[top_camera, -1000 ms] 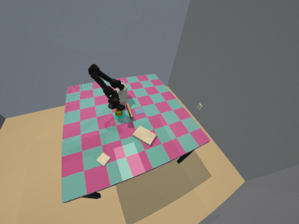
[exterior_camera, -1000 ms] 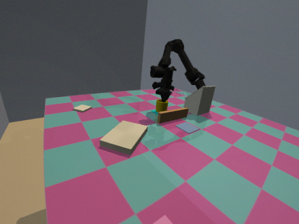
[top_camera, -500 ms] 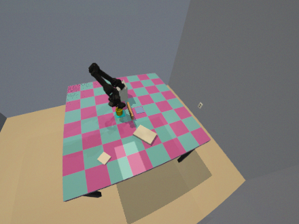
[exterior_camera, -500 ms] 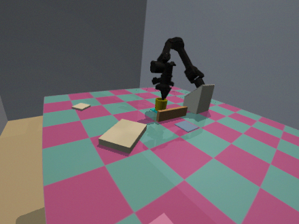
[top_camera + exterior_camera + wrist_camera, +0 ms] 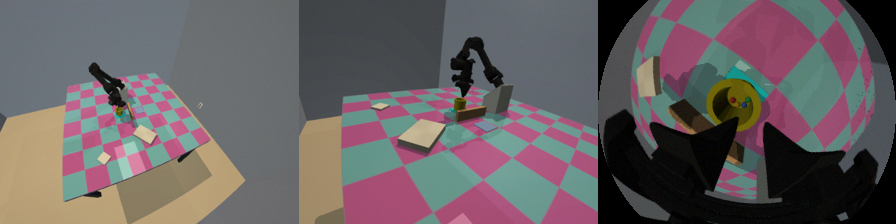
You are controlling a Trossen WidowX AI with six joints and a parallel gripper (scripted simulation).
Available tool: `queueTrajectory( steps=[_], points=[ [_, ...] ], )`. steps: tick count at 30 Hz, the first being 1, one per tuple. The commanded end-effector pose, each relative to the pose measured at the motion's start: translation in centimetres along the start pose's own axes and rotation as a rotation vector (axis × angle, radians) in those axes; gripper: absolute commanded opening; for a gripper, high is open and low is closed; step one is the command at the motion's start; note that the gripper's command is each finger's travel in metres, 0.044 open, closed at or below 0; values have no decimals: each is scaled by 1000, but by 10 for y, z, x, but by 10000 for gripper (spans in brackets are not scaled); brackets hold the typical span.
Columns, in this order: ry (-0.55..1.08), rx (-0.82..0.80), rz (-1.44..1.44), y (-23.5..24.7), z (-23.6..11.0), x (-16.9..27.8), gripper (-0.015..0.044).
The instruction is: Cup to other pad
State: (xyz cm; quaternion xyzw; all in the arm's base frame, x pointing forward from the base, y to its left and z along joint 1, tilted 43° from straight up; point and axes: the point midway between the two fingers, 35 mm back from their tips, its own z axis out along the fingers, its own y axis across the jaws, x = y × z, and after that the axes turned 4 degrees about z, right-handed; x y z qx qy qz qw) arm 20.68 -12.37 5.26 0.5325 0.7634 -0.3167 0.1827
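Note:
A yellow cup [image 5: 119, 110] [image 5: 460, 104] [image 5: 731, 104] stands upright on a teal pad [image 5: 116, 115] [image 5: 451, 110] [image 5: 742, 72]. Coloured marbles [image 5: 739, 102] lie inside it. My gripper [image 5: 117, 104] [image 5: 464, 94] [image 5: 751, 123] hangs just above the cup's rim with its fingers part open and nothing between them. A pale blue pad [image 5: 139, 109] [image 5: 485, 126] lies flat on the other side of a wooden bar [image 5: 130, 110] [image 5: 471, 113] [image 5: 685, 116], which lies next to the cup.
A grey wedge block [image 5: 122, 90] [image 5: 499, 98] stands behind the bar. A beige slab [image 5: 145, 134] [image 5: 422, 134] lies nearer the table's front. A small beige tile [image 5: 104, 157] [image 5: 380, 106] lies farther off. The checkered table ends close beyond them.

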Motion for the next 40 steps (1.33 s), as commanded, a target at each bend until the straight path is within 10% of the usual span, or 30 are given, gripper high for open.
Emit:
queueTrajectory(
  steps=[1,5,16,40],
  points=[
    [-8,-5,7,1,-6,-1,146],
    [-8,-5,7,0,-8,1,146],
    [0,-2,1,0,-8,1,435],
    [-9,-3,-1,0,-65,4,440]
  ],
)
